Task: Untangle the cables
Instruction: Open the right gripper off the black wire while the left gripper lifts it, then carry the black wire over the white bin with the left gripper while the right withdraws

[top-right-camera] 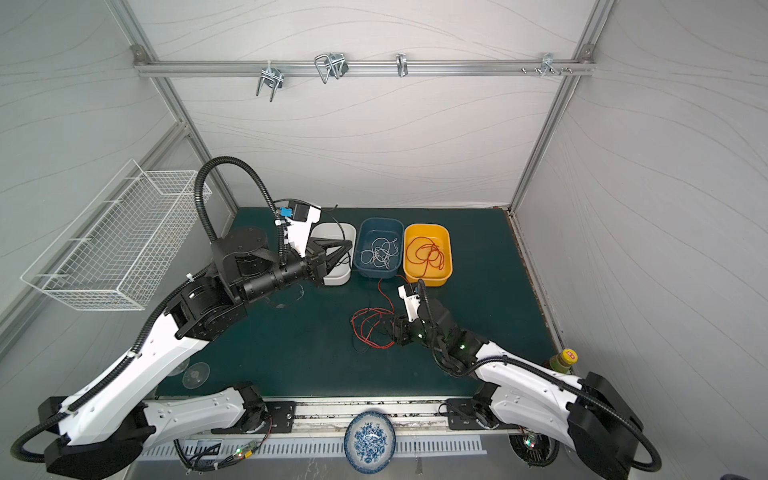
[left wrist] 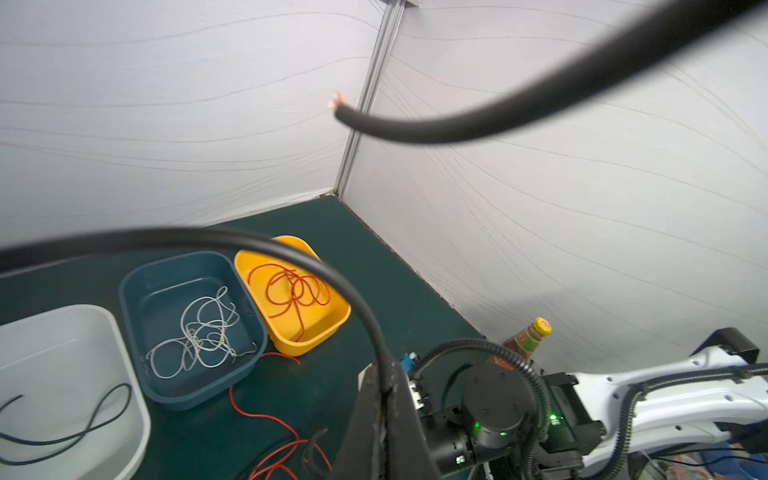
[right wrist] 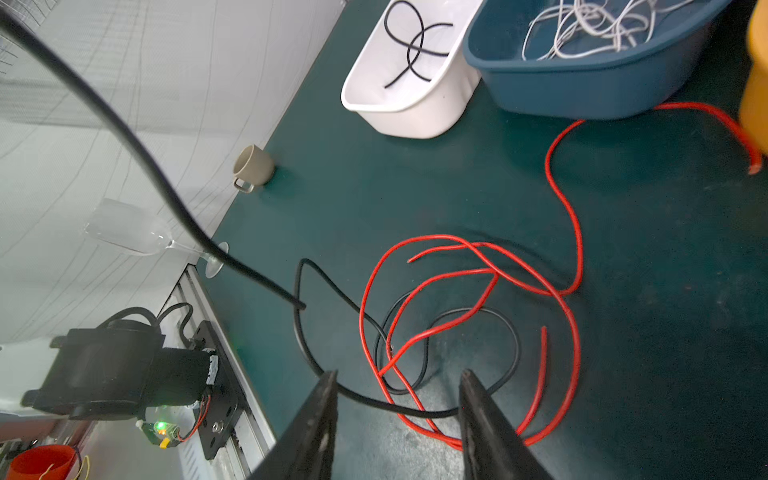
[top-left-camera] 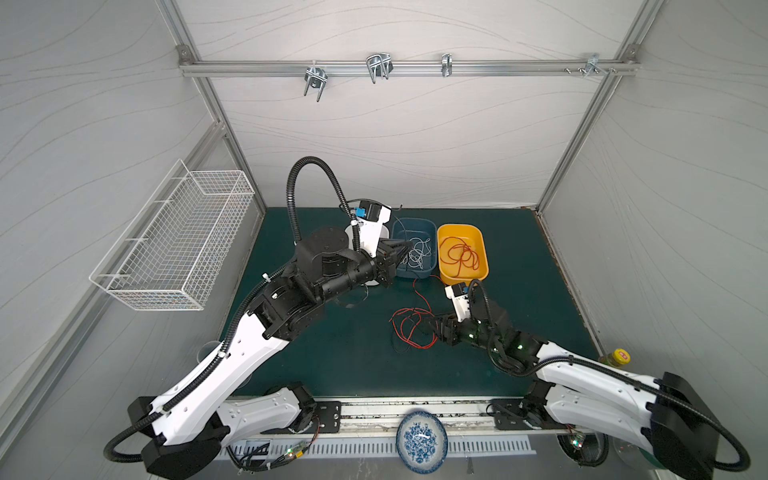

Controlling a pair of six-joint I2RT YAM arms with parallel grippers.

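No legible text, bottle (left wrist: 524,341) label and cap markings too blurred

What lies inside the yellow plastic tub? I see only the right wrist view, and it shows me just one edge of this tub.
Observer: A loose coil of thin red cable lies in the yellow plastic tub.
Operator: Thank you. Does the left end effector hold something? It is not in my picture.
Observer: Yes, it is shut on a thin black cable, which arcs away from it through the air.
Operator: Does anything stand behind the right arm?
Observer: A sauce bottle with a yellow cap stands at the right edge of the dark green mat, close beside that arm.
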